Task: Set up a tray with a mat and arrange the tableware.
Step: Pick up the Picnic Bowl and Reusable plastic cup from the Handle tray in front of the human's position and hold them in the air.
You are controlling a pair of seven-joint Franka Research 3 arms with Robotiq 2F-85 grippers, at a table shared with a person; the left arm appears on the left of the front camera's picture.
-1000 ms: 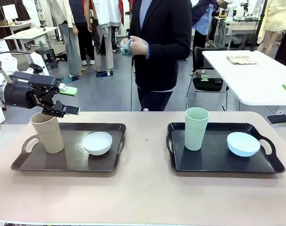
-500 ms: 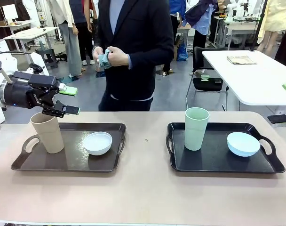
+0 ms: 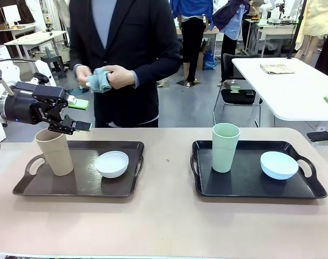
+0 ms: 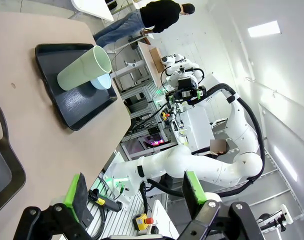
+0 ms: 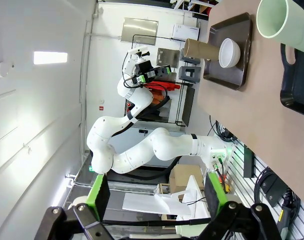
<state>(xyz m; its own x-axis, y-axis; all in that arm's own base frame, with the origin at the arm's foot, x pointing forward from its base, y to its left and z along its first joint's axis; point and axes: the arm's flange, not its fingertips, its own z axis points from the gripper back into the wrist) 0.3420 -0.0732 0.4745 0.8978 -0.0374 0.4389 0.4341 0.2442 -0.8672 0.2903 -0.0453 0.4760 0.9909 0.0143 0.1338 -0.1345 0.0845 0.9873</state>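
- We saw the left gripper, jaws apart, near the rim of the tan cup.
- The tan cup and white bowl stood in the left tray; the pale green cup and light blue bowl in the right tray.
- The right gripper held its jaws apart, empty.

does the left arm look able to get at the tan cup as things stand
Probably yes. The open left pincer hangs just above the tan cup, near its rim, with nothing between them; the white bowl stands apart from the cup on the same tray.
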